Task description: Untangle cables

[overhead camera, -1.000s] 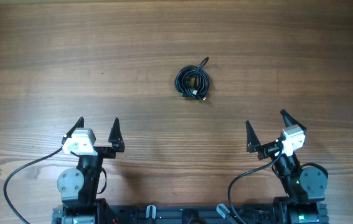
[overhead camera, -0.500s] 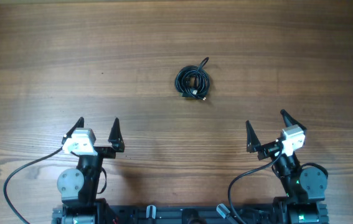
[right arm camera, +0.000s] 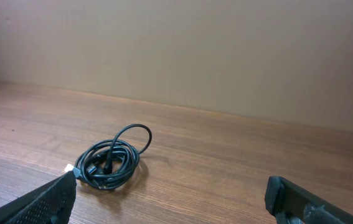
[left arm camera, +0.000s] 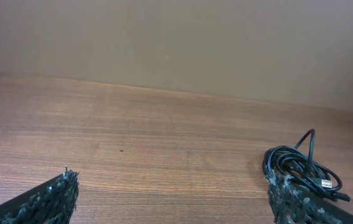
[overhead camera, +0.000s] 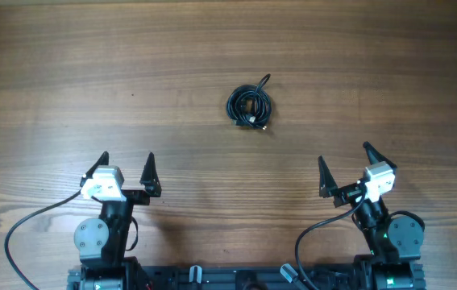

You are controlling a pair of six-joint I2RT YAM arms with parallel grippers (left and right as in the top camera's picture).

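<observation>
The cables [overhead camera: 250, 105] lie as one small coiled bundle of thin black cord on the wooden table, a little right of centre and toward the far side. One loop sticks up from the coil, and small plugs show among the turns. In the left wrist view the cables [left arm camera: 301, 167] sit at the right, just beyond my right fingertip. The right wrist view has the cables [right arm camera: 109, 163] at lower left. My left gripper [overhead camera: 126, 160] is open near the front left, well short of the bundle. My right gripper [overhead camera: 343, 153] is open at the front right, also apart from it.
The bare wooden table [overhead camera: 91, 72] stretches on all sides of the bundle. A plain beige wall [right arm camera: 226, 50] rises behind the table's far edge. Thin black wires [overhead camera: 27, 229] loop from the arm wrists toward the near edge.
</observation>
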